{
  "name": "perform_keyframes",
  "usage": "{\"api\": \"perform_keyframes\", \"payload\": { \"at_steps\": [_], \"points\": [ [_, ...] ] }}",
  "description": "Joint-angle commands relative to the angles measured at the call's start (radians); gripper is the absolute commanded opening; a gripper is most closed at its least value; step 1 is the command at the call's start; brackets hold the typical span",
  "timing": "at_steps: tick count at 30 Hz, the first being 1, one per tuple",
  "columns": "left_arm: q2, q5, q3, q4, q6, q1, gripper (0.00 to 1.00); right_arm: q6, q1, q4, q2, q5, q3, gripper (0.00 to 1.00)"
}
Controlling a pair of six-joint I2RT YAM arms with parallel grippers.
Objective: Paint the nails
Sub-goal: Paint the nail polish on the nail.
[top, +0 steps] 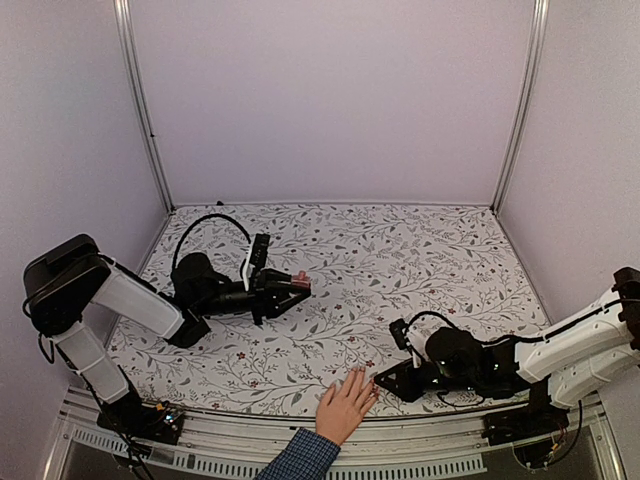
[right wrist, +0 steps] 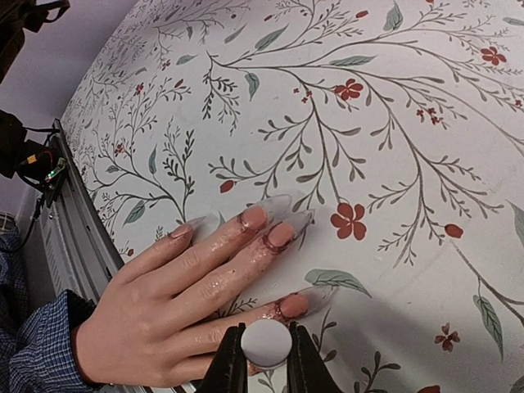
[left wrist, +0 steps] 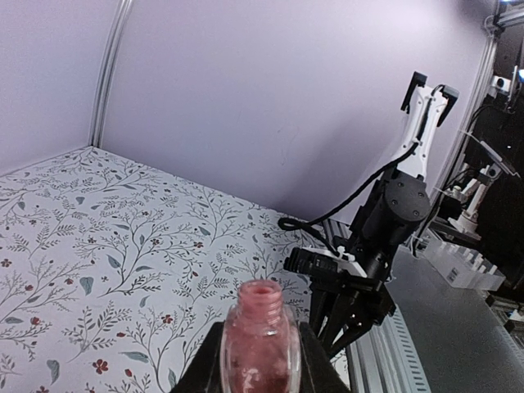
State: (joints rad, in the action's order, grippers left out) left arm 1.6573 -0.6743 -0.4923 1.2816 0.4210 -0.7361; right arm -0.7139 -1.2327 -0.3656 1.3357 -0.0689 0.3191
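Observation:
A light-skinned hand (right wrist: 164, 303) with a blue checked cuff (top: 298, 457) lies flat at the table's near edge. Its nails (right wrist: 278, 236) are long, clear-tipped and smeared pink; several show in the right wrist view. My right gripper (right wrist: 265, 354) is shut on the white cap (right wrist: 266, 342) and holds it just above the nearest finger, behind its nail (right wrist: 293, 305). The brush below the cap is hidden. My left gripper (left wrist: 260, 360) is shut on the open pink bottle (left wrist: 260, 340), held upright over the table's left middle (top: 297, 280).
The floral table cloth (top: 400, 260) covers the table, with white walls on three sides. A metal rail (top: 250, 425) runs along the near edge under the wrist. The right arm (left wrist: 385, 229) shows in the left wrist view.

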Motion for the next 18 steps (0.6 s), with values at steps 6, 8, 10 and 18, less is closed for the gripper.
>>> {"api": "perform_keyframes", "payload": {
  "at_steps": [6, 8, 10, 18],
  "points": [
    [0.005, -0.014, 0.007, 0.033, 0.004, 0.017, 0.00, -0.009, -0.010, 0.024, 0.009, -0.015, 0.024, 0.00],
    [0.005, -0.014, 0.006, 0.033, 0.003, 0.018, 0.00, -0.014, -0.010, 0.033, 0.012, -0.021, 0.028, 0.00],
    [0.004, -0.014, 0.005, 0.033, 0.004, 0.018, 0.00, -0.017, -0.010, 0.042, 0.017, -0.027, 0.032, 0.00],
    [0.004, -0.016, 0.007, 0.032, 0.004, 0.019, 0.00, -0.033, -0.010, 0.055, 0.019, -0.049, 0.031, 0.00]
  ]
}}
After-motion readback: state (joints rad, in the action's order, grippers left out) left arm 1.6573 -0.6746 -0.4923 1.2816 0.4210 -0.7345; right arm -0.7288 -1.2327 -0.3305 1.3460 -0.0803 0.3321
